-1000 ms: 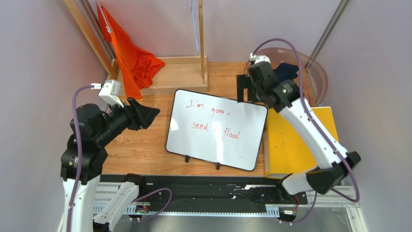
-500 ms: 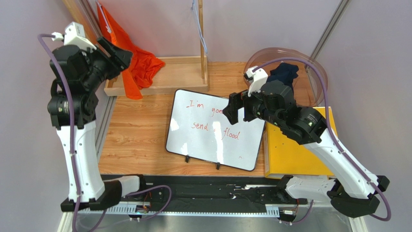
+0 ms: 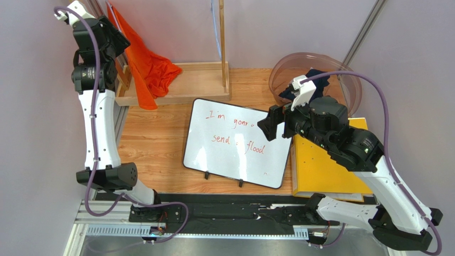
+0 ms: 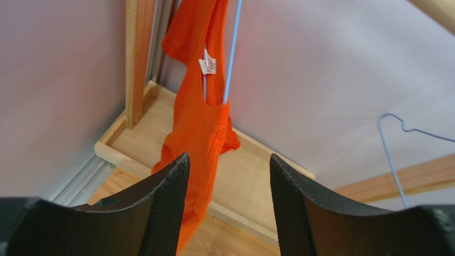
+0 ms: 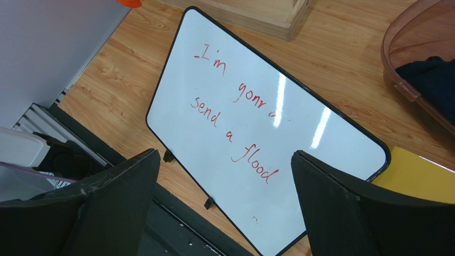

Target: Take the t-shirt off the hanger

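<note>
An orange t-shirt [image 4: 198, 125] hangs from a thin blue hanger [image 4: 233, 48] on the wooden rack in the back left corner, and its lower part drapes onto the rack's base. It also shows in the top view [image 3: 152, 66]. My left gripper [image 4: 229, 158] is open and empty, raised high and facing the shirt from a short way off. In the top view it [image 3: 120, 45] is just left of the shirt. My right gripper [image 5: 225, 154] is open and empty above the whiteboard, far from the shirt. It also shows in the top view [image 3: 265, 126].
A whiteboard [image 3: 239, 143] with red writing lies mid-table. A yellow folder [image 3: 326, 160] lies to its right. A clear bowl [image 3: 350, 80] holding a dark cloth [image 3: 315, 79] stands at the back right. The rack has a wooden base [image 3: 197, 80] and a post [image 3: 221, 37]. An empty blue hanger [image 4: 394, 154] hangs further along.
My left arm has moved back from over the table's left side to the back left corner beside the shirt. My right gripper has risen a little further above the whiteboard.
</note>
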